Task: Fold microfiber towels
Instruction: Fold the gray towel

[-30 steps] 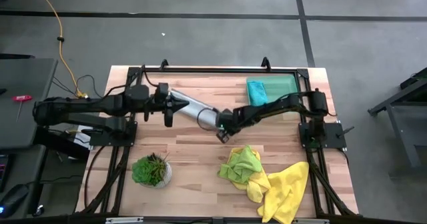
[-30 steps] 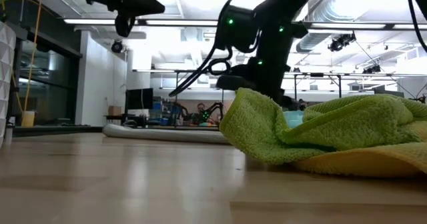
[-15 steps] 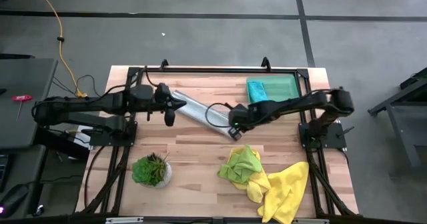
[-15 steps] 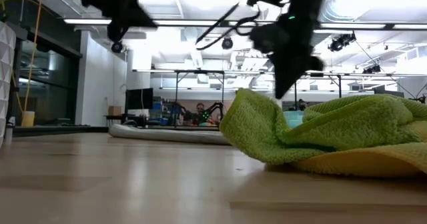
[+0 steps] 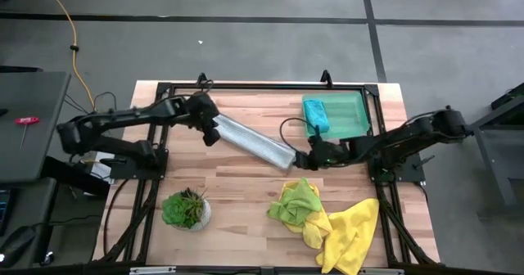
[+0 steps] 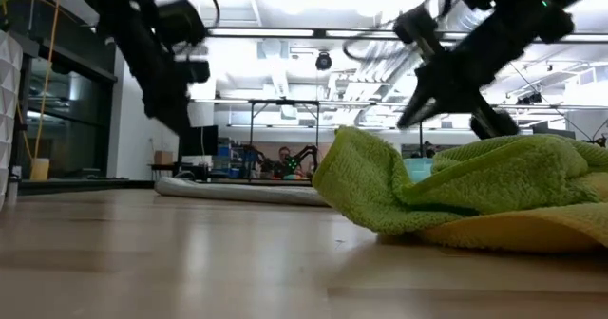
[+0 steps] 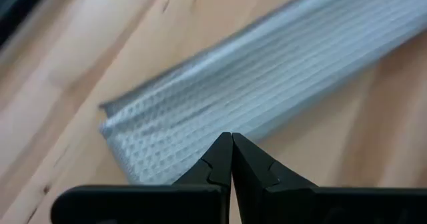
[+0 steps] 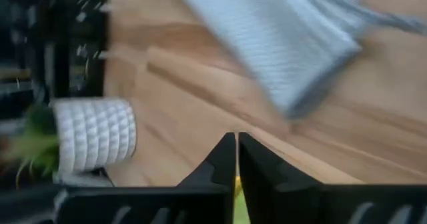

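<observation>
Grey towel lay as a long folded strip running diagonally across the middle of the table, flat on the wood. Left gripper sat at the strip's upper-left end, fingers pressed together, tips just short of the cloth edge in its wrist view, holding nothing. Right gripper was at the strip's lower-right end, fingers all but closed, also empty; its wrist view showed the towel's corner lying clear ahead of the tips.

Teal towel rested folded in the left part of the green tray at the far right of the table. Lime towel and yellow towel were bunched together near the front right edge, touching, the yellow one reaching the table's front border.

Potted plant stood at front left, well apart from the towels. Bare wood stretched between the plant and the lime towel, and along the far side left of the tray.
</observation>
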